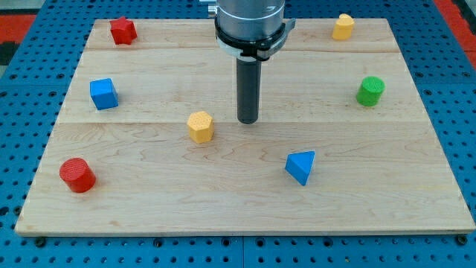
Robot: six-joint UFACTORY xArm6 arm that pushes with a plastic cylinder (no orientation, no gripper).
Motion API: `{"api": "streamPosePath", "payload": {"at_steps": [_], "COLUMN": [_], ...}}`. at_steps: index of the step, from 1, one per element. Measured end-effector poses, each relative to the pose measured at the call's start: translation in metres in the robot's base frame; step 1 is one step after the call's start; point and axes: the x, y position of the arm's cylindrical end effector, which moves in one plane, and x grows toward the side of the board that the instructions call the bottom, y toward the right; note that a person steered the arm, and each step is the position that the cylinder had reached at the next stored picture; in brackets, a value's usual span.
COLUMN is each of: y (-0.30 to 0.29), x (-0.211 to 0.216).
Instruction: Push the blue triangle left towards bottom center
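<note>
The blue triangle (300,166) lies on the wooden board (245,201), right of centre and toward the view's bottom. My tip (248,120) rests on the board near its middle, up and to the left of the blue triangle and apart from it. A yellow hexagonal block (201,126) sits just left of my tip, not touching it.
A blue cube (103,94) is at the left. A red cylinder (77,175) is at the bottom left. A red block (123,30) is at the top left. A yellow block (343,26) is at the top right. A green cylinder (370,91) is at the right.
</note>
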Motion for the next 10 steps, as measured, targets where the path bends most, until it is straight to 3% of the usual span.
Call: {"api": "streamPosePath", "payload": {"at_steps": [2,3,4,5,6,7,8,10], "y": [0.001,0.077,0.145,0.150,0.103,0.039,0.031,-0.012], "x": [0.000,-0.006,0.018,0.076,0.098,0.090,0.066,0.093]}}
